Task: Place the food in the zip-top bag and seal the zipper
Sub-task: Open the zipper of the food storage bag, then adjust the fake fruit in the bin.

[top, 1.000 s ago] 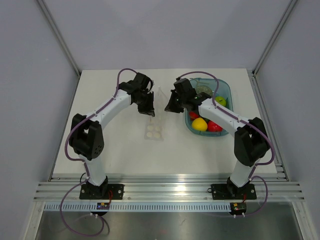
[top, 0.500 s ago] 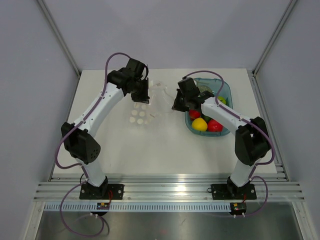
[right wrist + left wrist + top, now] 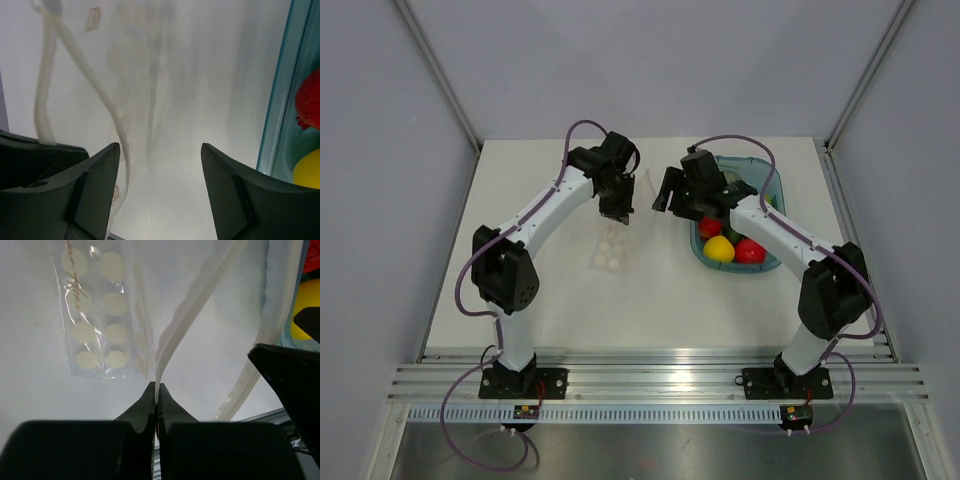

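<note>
The zip-top bag, clear with cream dots, hangs tilted from my left gripper down to the table. My left gripper is shut on the zipper, a pale strip rising from its fingertips. My right gripper stands open just right of the bag's mouth. In the right wrist view the other lip of the zipper curves past the left finger of my right gripper, with nothing pinched. The food stays in the blue tray: a yellow piece and red pieces.
The translucent blue tray sits at the back right, its wall close beside my right gripper. A red piece and a yellow piece show behind that wall. White table lies in front of the bag.
My right gripper has gone from shut to open. My left arm swung out to the back left with the bag, then came back toward the right gripper.
</note>
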`<act>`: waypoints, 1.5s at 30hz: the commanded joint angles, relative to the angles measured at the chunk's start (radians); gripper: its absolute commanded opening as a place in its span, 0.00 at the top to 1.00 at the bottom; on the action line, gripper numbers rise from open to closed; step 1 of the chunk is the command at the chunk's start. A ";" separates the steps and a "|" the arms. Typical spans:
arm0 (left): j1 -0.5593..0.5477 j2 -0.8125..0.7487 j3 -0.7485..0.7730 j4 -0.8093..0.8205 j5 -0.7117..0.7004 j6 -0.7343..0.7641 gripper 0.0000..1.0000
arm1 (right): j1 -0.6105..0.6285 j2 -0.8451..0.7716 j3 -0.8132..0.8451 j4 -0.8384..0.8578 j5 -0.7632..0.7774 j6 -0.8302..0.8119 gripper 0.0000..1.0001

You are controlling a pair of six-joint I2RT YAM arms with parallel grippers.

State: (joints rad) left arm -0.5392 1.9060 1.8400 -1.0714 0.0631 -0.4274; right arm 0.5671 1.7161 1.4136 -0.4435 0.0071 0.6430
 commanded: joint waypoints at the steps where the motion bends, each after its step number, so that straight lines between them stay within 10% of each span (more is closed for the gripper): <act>1: -0.001 0.016 0.060 0.019 -0.019 -0.007 1.00 | 0.008 -0.085 0.022 0.009 -0.002 -0.013 0.27; 17: -0.027 0.076 0.128 0.004 -0.009 -0.001 1.00 | -0.174 -0.170 0.044 -0.096 0.143 -0.084 0.17; 25: -0.033 0.084 0.146 0.005 0.001 -0.002 1.00 | -0.346 0.083 0.295 -0.256 0.180 -0.173 0.01; 45: -0.047 0.070 0.123 0.014 0.009 0.009 1.00 | -0.342 0.508 0.818 -0.431 0.125 -0.555 0.12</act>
State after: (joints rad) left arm -0.5812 1.9854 1.9499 -1.0794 0.0711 -0.4267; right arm 0.2150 2.1914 2.1498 -0.8650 0.1635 0.1848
